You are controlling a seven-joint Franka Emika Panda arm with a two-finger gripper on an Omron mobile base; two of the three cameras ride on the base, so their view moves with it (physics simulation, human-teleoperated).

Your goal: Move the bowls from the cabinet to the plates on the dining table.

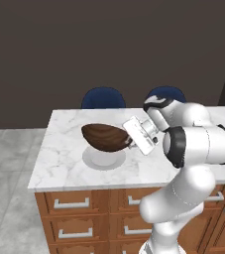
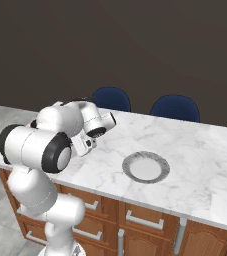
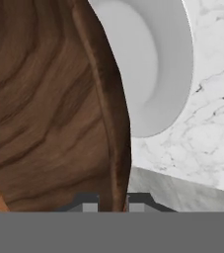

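Observation:
My gripper (image 1: 130, 142) is shut on the right rim of the dark brown wood-grain bowl (image 1: 104, 137). The bowl hangs tilted right over a pale plate (image 1: 103, 158) on the white marble dining table (image 1: 59, 158); whether it touches the plate I cannot tell. In the hand view the bowl's rim (image 3: 114, 148) runs down between my fingertips, at my gripper (image 3: 112, 205). There the bowl's wood-grain surface (image 3: 44, 108) takes up the left, with the plate (image 3: 153, 64) behind it. A second plate (image 2: 145, 166) with a grey rim lies bare further along the table (image 2: 200, 165).
Two blue chairs (image 1: 103, 97) (image 1: 166, 93) stand behind the table's far edge. Brown drawers with silver handles (image 1: 74, 203) run below the tabletop's near edge. The grey floor (image 1: 5, 188) lies to the left of the table's end.

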